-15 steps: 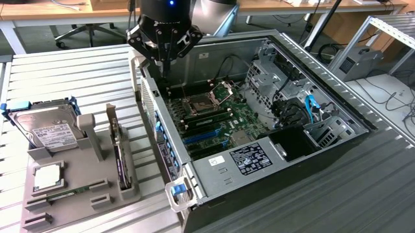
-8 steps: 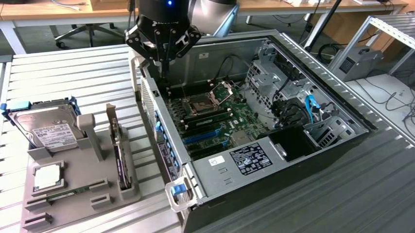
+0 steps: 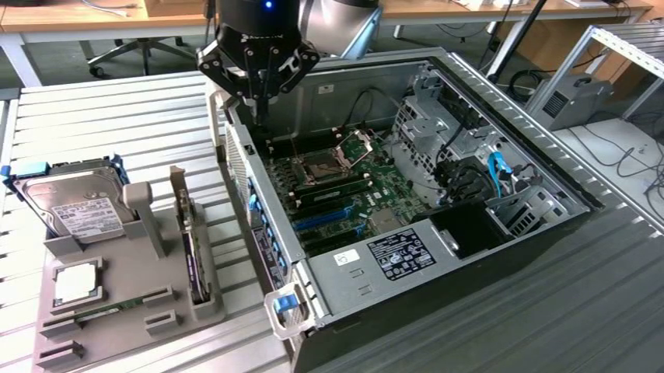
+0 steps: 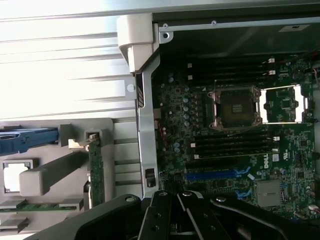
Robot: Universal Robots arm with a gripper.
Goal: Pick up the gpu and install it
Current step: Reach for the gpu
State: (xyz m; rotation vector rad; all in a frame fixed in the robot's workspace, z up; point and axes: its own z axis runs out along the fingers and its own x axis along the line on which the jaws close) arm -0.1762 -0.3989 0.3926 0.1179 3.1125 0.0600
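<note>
At the exterior view's left, a grey holder fixture (image 3: 114, 342) carries a hard drive (image 3: 78, 206) in a blue caddy, a processor (image 3: 78, 281) and a memory stick (image 3: 99, 313). The gpu (image 3: 192, 256) stands on its long edge in the slot on the fixture's side nearest the computer case (image 3: 343, 272), with its silver bracket (image 3: 176, 185) at the far end; in the wrist view its green board edge (image 4: 95, 170) is seen from above. The gripper (image 3: 260, 93) hangs over the case's far left corner, well apart from the gpu, its fingers closed together on nothing (image 4: 172, 202). Inside the case, the motherboard (image 3: 353, 190) lies exposed with blue expansion slots (image 3: 326, 219) facing up. Judged from its form, the gpu is light and stiff but fragile. The exposed upper edge of the board near mid-length is the likely grip point, pinched across its thin faces, clear of the lower contact edge seated in the fixture.
</note>
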